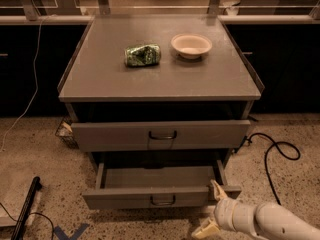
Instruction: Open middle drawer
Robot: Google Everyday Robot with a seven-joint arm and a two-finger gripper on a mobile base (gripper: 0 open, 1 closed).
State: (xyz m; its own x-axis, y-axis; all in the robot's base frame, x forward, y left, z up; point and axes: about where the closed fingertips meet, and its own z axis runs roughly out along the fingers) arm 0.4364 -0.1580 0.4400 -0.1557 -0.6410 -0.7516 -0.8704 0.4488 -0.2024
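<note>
Middle drawer (125, 198) is the lower of the two fronts in view, low on the cabinet and pulled well out. Grey metal, with a shallow flat front and a small metal loop handle (163, 200) at centre. Its grey tray interior (160, 176) is exposed. Above it the upper drawer (110, 135) has a taller grey front with the same kind of handle, and there is a dark gap over that front.

Gripper (204, 208) is at the bottom right, by the right end of the middle drawer's front. Its fingers are spread wide: the upper finger (216, 190) sits at the front's top edge near the right corner, the lower finger (206, 229) is down near the floor. Can't tell if either touches the metal. The white arm (265, 221) runs off toward the bottom right corner.

On the cabinet top (100, 79), a crumpled green can (142, 55) lies left of centre toward the back edge. A pale bowl (191, 45) is just right of it. A black cable (275, 151) loops on the floor at right.
</note>
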